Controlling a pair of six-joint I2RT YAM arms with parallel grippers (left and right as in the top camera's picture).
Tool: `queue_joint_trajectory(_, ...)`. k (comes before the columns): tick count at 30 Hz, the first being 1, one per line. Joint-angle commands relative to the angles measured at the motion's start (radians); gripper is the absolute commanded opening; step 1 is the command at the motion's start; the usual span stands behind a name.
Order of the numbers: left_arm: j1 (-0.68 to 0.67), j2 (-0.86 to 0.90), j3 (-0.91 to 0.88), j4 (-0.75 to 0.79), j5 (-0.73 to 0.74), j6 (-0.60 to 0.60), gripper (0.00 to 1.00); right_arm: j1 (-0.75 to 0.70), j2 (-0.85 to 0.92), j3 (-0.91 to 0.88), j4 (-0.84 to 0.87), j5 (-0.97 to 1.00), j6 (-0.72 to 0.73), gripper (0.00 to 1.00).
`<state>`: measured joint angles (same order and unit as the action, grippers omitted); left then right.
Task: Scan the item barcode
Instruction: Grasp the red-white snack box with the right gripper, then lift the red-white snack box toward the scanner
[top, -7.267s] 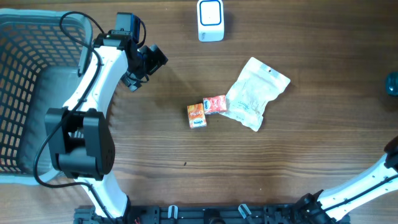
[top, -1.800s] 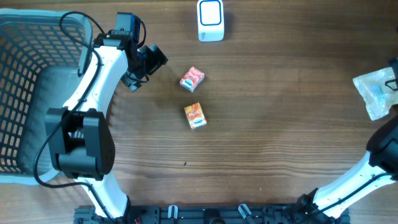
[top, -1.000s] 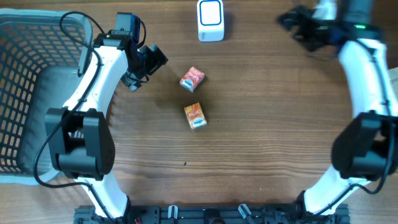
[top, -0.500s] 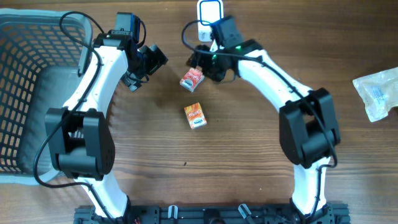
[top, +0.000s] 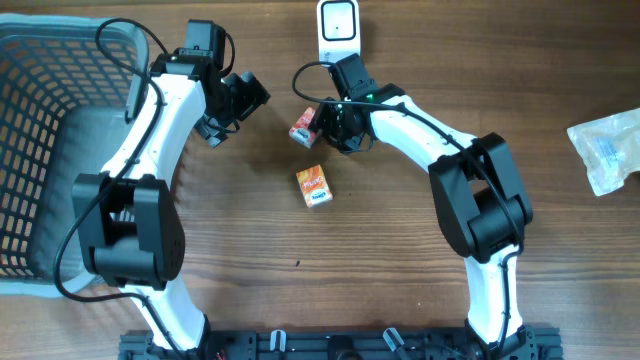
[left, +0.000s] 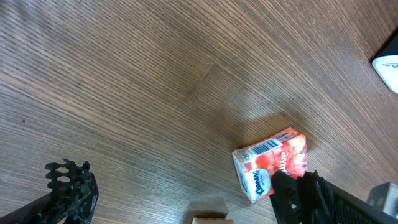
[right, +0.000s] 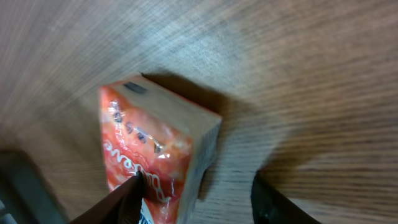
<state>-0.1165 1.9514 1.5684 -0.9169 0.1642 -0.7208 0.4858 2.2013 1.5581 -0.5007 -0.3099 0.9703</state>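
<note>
Dark wooden table (top: 400, 260). Right gripper (right: 204, 200) jaws half-open astride small red carton (right: 149, 137), unclamped; left gripper (top: 243, 100) jaws wide, empty. Pickup, scan both pending tbh.

Bare wood across the near half of the table (top: 400, 270), open passage from the right arm toward the right edge. Crowded at upper centre: right tool (top: 320, 125) astride the red carton (top: 302, 129), jaws apart, white scanner (top: 339, 33) just beyond. Orange carton (top: 315, 186) near below, a narrow lane between the two cartons. Left tool (top: 232, 112) spread wide near the red carton's left, a bare strip between. Basket (top: 40, 150) walling off the left edge; clear pouch (top: 607, 150) at the far right
</note>
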Motion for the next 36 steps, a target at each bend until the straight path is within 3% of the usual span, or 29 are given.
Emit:
queue_joint_trajectory(1,0.003,0.001,0.0,-0.001,-0.006,-0.021,1.0,0.008,0.039,-0.014,-0.002,0.024,0.024,0.5)
queue_joint_trajectory(3,0.003,0.001,0.0,-0.001,-0.006,-0.021,1.0,0.008,0.039,-0.014,-0.001,0.025,0.019,0.32)
queue_joint_trajectory(7,0.003,0.001,0.0,-0.001,-0.006,-0.021,1.0,-0.005,0.039,-0.014,-0.011,0.025,-0.035,0.22)
queue_joint_trajectory(11,0.003,0.001,0.0,-0.001,-0.006,-0.021,1.0,-0.055,0.039,-0.014,-0.034,-0.038,-0.134,0.04)
queue_joint_trajectory(16,0.003,0.001,0.0,-0.001,-0.006,-0.021,1.0,-0.171,0.039,-0.014,-0.005,-0.384,-0.383,0.05)
queue_joint_trajectory(24,0.003,0.001,0.0,-0.001,-0.006,-0.021,1.0,-0.303,0.039,-0.014,0.003,-0.863,-0.666,0.05)
queue_joint_trajectory(31,0.003,0.001,0.0,-0.001,-0.006,-0.021,1.0,-0.314,0.039,-0.014,0.064,-1.211,-0.746,0.05)
queue_joint_trajectory(36,0.003,0.001,0.0,-0.001,-0.006,-0.021,1.0,-0.314,0.039,-0.014,0.087,-1.202,-0.694,0.05)
